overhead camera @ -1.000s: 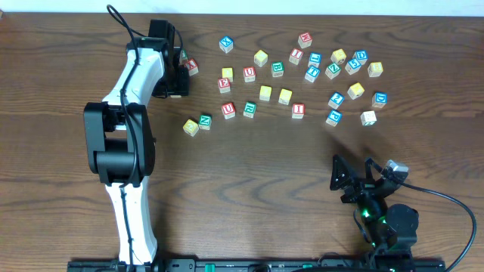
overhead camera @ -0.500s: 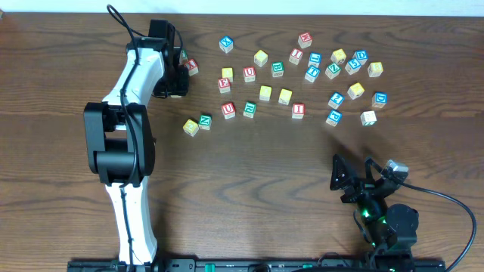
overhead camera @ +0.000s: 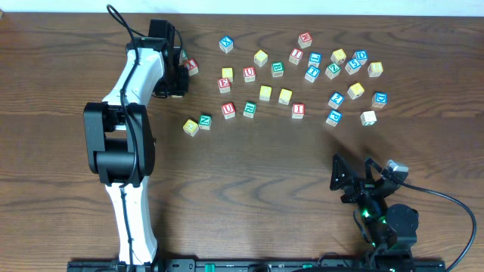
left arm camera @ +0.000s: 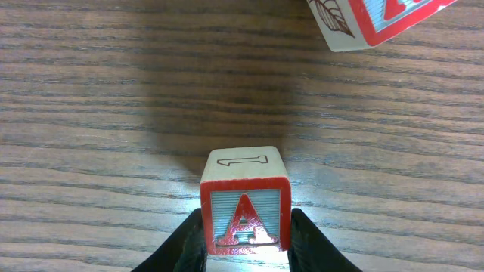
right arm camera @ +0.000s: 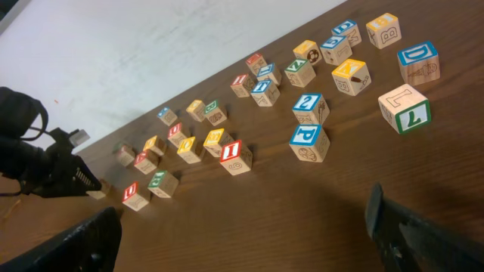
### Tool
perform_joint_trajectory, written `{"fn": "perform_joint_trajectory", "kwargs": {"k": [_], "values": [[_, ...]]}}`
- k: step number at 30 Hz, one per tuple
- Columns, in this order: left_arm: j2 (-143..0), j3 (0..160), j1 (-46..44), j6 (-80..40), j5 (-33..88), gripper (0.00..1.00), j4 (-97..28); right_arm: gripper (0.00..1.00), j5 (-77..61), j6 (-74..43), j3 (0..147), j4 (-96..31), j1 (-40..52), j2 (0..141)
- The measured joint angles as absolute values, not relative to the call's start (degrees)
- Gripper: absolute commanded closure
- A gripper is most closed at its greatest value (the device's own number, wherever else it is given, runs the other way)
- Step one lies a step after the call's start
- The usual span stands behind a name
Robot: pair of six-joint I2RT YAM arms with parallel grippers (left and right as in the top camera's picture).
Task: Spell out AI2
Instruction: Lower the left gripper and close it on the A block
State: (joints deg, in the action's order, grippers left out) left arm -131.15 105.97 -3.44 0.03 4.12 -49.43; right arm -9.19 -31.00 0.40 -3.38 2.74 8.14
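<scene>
In the left wrist view the cube with a red A (left arm camera: 246, 215) stands upright on the wood. My left gripper (left arm camera: 246, 236) is shut on it, one dark finger pressed to each side. From overhead the left gripper (overhead camera: 176, 78) sits at the far left of the cube field and covers the A cube. The red I cube (overhead camera: 298, 110) (right arm camera: 231, 153) lies in the front row of the field. The blue 2 cube (overhead camera: 336, 99) (right arm camera: 308, 103) is to its right. My right gripper (overhead camera: 349, 180) (right arm camera: 240, 227) rests wide open near the front right, holding nothing.
A red-bordered cube (overhead camera: 191, 66) (left arm camera: 378, 19) lies just beyond the left gripper. Several other letter cubes are scattered across the back of the table, among them a blue P (right arm camera: 306, 137), a green L (right arm camera: 404, 109) and a red U (overhead camera: 228, 110).
</scene>
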Motion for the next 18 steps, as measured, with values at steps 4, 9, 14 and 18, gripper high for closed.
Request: {"fn": "perform_joint_trajectory", "kwargs": {"k": [4,9,14,18], "values": [[-131.2,106.0,-3.4,0.2,4.1,0.65,-49.4,0.01,-9.2,-31.0,0.4,-3.4,2.7,8.1],[-131.2,106.0,-3.4,0.1,4.1,0.76,-49.3,0.01,-9.2,-31.0,0.4,-3.4,2.7,8.1],[-131.2,106.0,-3.4,0.1,4.1,0.81,-49.2,0.01,-9.2,-31.0,0.4,-3.4,2.7,8.1],[-131.2,106.0,-3.4,0.1,4.1,0.81,-49.2,0.01,-9.2,-31.0,0.4,-3.4,2.7,8.1]]}}
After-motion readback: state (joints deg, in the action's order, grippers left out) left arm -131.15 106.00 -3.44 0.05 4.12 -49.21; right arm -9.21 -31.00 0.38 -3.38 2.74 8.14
